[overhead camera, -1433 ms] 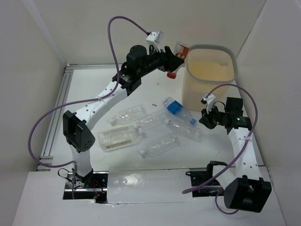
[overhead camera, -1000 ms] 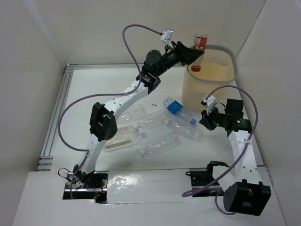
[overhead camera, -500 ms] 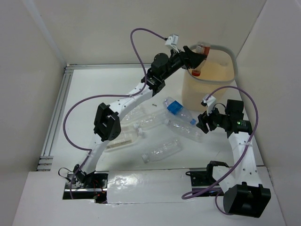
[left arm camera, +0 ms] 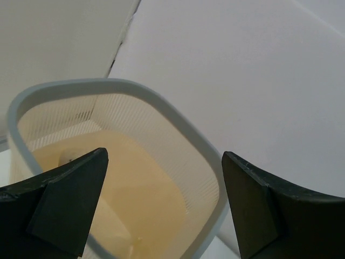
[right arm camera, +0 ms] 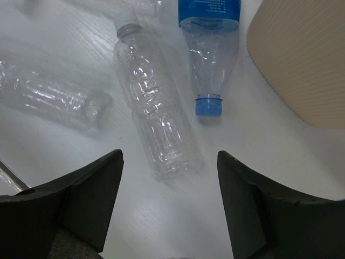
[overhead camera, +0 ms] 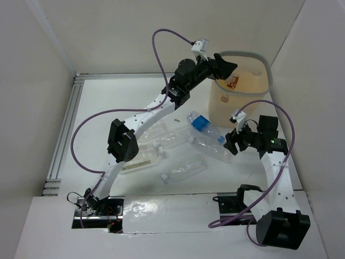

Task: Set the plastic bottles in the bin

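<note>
My left gripper point(overhead camera: 226, 66) hangs open over the near left rim of the beige bin point(overhead camera: 268, 67), with nothing between its fingers. In the left wrist view the left gripper point(left arm camera: 164, 162) looks down into the bin point(left arm camera: 161, 102). A small red-marked bottle point(overhead camera: 233, 83) lies inside the bin. Low over the table, my right gripper point(overhead camera: 229, 143) is open at the end of a plain clear bottle point(right arm camera: 156, 129). That bottle lies just ahead of the right gripper point(right arm camera: 170, 162), untouched. The blue-labelled bottle point(right arm camera: 210, 54) lies beside it, next to the bin wall point(right arm camera: 302, 59).
Several more clear bottles lie in the middle of the table: a wide squarish one point(overhead camera: 141, 156), a plain one point(overhead camera: 183, 170) nearest the arms, and others point(overhead camera: 171, 137) behind. White walls enclose the table. A metal rail point(overhead camera: 64, 129) runs along the left edge.
The left gripper swung over the bin, opened and let go of the small red-capped bottle, which dropped inside. The right gripper opened above the plain bottle.
</note>
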Robot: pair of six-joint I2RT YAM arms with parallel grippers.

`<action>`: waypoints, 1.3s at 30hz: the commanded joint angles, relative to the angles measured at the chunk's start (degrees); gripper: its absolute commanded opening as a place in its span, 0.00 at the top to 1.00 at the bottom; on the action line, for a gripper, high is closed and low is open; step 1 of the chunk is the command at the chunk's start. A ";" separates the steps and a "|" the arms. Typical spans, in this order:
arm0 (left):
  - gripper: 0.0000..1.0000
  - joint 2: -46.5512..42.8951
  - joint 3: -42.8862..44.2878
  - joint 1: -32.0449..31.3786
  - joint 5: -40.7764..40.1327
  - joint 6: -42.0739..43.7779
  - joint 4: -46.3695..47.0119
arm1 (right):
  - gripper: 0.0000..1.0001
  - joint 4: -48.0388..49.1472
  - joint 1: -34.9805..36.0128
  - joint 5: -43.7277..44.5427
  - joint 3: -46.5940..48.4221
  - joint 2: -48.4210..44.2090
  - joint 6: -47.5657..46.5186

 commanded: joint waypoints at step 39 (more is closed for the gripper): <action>0.01 -73.55 -75.34 -10.97 -5.95 22.59 -50.18 | 0.63 14.75 26.86 19.74 -7.05 26.56 -8.84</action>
